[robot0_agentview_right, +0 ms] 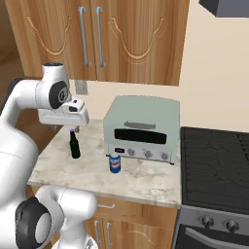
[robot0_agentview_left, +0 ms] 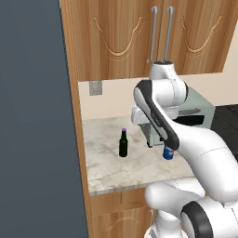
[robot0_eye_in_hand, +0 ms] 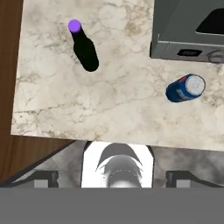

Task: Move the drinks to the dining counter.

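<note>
Marble worktop (robot0_agentview_left: 139, 172) carried both drinks upright: the dark bottle (robot0_agentview_left: 123, 143) with its purple cap stood apart to the left, and the blue can (robot0_agentview_right: 115, 163) stood just before the grey toaster oven (robot0_agentview_right: 143, 129). High above them hung the gripper (robot0_eye_in_hand: 117, 178), fingers spread wide, holding nothing.

We see our hand (robot0_agentview_left: 145, 118) raised over the marble worktop (robot0_agentview_left: 111, 167). The dark bottle (robot0_agentview_left: 123, 143) stands upright below it and off to its left; the blue can (robot0_agentview_left: 168, 152) stands below to its right, partly behind our forearm, just before the toaster oven (robot0_agentview_left: 197, 111).
</note>
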